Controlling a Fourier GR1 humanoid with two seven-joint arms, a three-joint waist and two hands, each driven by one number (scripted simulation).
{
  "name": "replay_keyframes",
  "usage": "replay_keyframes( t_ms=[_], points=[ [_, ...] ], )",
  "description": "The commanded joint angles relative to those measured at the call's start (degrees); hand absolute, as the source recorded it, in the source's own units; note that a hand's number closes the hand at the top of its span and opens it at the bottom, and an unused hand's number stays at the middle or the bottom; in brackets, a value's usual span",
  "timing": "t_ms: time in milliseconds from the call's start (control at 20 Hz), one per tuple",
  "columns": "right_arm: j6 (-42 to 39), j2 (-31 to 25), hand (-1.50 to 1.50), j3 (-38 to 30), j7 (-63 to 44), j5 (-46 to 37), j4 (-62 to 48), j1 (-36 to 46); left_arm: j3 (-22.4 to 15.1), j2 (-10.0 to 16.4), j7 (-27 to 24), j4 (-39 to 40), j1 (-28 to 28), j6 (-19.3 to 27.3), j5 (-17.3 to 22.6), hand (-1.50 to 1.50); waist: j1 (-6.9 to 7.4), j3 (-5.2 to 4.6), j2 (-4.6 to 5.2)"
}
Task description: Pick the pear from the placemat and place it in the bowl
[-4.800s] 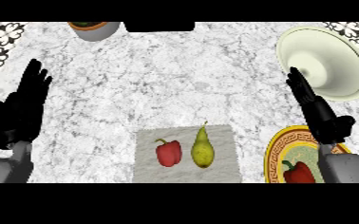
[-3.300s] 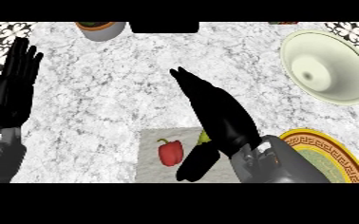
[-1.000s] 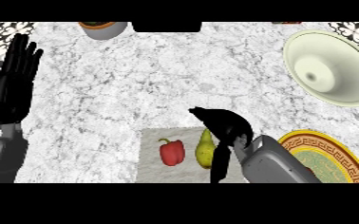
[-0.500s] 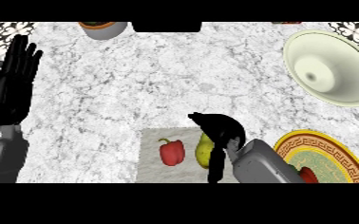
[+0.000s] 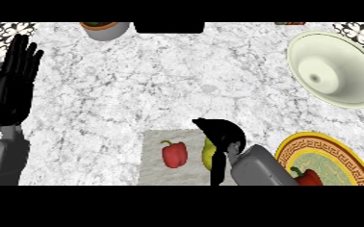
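Note:
The yellow-green pear (image 5: 207,155) lies on the grey placemat (image 5: 153,166) near the lower edge, mostly hidden. My right hand (image 5: 222,135) is curled over it, fingers on top and thumb down its right side. A red bell pepper (image 5: 175,154) lies on the placemat just left of the pear. The cream bowl (image 5: 328,70) stands at the right edge, well away from the hand. At the left edge my left hand (image 5: 19,79) rests open, fingers up.
A yellow patterned plate (image 5: 316,151) with a red pepper on it sits at the lower right, next to my right forearm. A grey pot (image 5: 107,29) and a black object (image 5: 169,27) stand along the far edge.
My right hand came over from the right side to the pear, sank onto it and curled its fingers round it. The left hand moved a little forward, then stayed still.

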State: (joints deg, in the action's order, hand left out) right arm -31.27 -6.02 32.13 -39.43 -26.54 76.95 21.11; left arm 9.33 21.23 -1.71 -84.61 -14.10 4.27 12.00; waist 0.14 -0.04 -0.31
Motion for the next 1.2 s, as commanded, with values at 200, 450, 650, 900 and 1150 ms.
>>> replay_keyframes(
  t_ms=[200, 450, 650, 900, 1150],
  points=[
    [-2.0, 1.0, 1.50, -3.6, 4.4, -4.8, -3.9, 1.6, 0.4, -2.4, -1.0, 0.3, 0.7, -0.4, -1.9, 0.00, -0.03, 0.04, 0.32],
    [6.6, 1.9, 1.50, -2.2, 13.9, -11.8, -9.6, 1.4, 1.3, -1.8, -3.3, 2.5, 0.7, -3.0, -2.0, 0.00, 0.06, 0.04, 0.39],
    [4.7, -1.0, 1.50, -4.0, 17.7, -12.8, -6.5, -0.8, 1.6, -2.6, -1.2, 0.3, 0.9, -1.3, -3.1, 0.00, -0.05, 0.04, 0.31],
    [9.2, -31.0, 1.50, -21.4, 24.7, -11.1, -5.6, -7.2, 4.7, -0.5, -0.8, -0.3, 3.6, -0.1, -1.8, 0.00, -6.85, 0.36, -0.63],
    [13.8, -44.9, 1.50, -33.1, 35.6, -8.6, -12.8, -10.0, 6.2, -0.4, -1.8, -0.3, 4.3, 0.3, -1.3, 0.00, -7.61, 0.69, 0.10]
  ],
)
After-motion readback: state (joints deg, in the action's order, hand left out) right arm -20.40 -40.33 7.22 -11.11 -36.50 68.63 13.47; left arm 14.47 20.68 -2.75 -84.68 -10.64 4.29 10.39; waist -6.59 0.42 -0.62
